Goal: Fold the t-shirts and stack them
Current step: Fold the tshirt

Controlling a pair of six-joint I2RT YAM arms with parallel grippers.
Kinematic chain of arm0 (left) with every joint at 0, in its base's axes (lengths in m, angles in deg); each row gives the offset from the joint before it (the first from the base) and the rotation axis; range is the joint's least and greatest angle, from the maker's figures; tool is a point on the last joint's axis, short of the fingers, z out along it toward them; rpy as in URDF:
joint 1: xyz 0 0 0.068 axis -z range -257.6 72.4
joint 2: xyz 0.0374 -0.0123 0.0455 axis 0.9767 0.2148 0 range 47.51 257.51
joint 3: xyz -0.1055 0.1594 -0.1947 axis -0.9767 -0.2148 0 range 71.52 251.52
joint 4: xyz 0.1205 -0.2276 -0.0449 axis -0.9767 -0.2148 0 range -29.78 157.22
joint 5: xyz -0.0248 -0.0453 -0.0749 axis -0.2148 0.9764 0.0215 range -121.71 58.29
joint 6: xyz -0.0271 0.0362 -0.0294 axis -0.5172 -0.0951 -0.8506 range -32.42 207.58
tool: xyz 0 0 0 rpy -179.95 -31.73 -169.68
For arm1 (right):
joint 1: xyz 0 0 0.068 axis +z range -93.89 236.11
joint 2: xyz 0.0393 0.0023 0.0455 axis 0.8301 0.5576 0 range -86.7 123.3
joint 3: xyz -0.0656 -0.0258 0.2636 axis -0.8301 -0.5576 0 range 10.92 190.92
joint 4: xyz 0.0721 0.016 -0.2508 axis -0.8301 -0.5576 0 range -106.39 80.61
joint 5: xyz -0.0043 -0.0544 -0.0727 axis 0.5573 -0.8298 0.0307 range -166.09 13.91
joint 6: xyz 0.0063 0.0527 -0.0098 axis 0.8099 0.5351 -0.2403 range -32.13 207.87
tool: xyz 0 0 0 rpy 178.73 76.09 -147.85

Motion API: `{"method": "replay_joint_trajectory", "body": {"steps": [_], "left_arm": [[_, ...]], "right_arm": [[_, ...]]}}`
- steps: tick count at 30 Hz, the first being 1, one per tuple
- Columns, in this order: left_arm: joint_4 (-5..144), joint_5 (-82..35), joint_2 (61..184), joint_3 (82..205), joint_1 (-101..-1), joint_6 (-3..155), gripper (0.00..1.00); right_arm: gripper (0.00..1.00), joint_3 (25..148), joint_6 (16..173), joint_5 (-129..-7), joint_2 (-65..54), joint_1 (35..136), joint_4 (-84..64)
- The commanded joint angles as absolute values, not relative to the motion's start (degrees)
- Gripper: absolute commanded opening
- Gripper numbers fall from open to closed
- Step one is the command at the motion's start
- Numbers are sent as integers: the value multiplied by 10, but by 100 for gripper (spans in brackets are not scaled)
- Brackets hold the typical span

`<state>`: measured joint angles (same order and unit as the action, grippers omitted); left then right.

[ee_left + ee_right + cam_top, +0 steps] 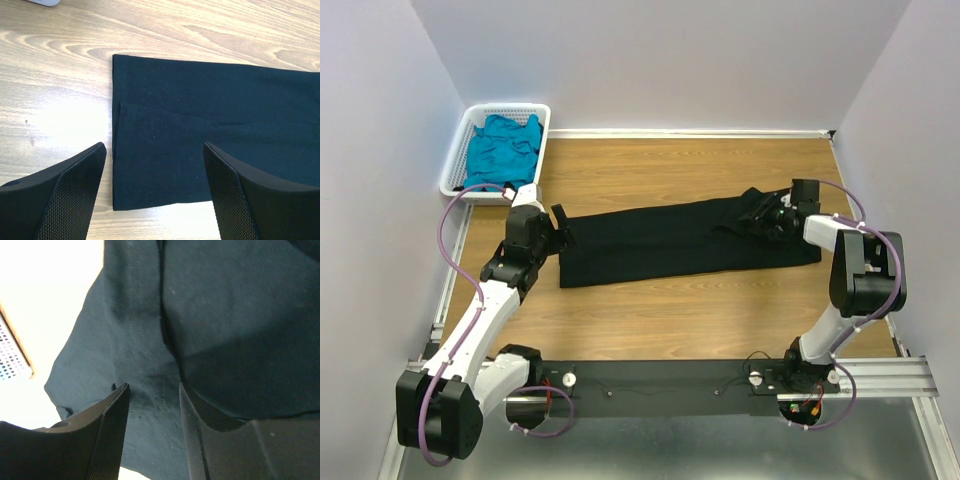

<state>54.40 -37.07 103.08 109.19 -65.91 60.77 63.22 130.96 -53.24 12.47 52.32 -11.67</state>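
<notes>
A black t-shirt (680,240) lies folded into a long strip across the wooden table. Its left end (210,115) shows square-edged and flat in the left wrist view. My left gripper (560,228) hovers over that end, wide open (154,145), nothing between its fingers. My right gripper (768,215) is down on the bunched right end of the shirt. Its jaws (154,385) stand partly apart, with a stitched fold of the dark cloth (225,315) lying in the gap. A teal-blue t-shirt (503,148) lies crumpled in the basket.
A white slotted basket (455,160) sits at the back left corner against the wall. Grey walls close in the table on the left, back and right. Bare wood (700,310) lies between the shirt and the arm bases.
</notes>
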Motion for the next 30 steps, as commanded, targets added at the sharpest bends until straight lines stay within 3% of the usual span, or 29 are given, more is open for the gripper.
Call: {"method": "replay_joint_trajectory", "body": {"steps": [1, 11, 18, 23, 30], "left_arm": [[558, -364, 1029, 1084, -663, 616, 86], [559, -360, 1032, 1083, -663, 616, 86], [559, -360, 1030, 1083, -663, 616, 86], [560, -361, 1031, 1083, -663, 616, 86], [559, -360, 1030, 1083, -663, 616, 86]], "right_arm": [[52, 609, 1328, -550, 129, 527, -100], [51, 597, 1330, -550, 141, 529, -99], [34, 608, 1334, -537, 135, 534, -99], [30, 612, 1333, -529, 126, 538, -99], [9, 600, 1340, -539, 113, 539, -99]]}}
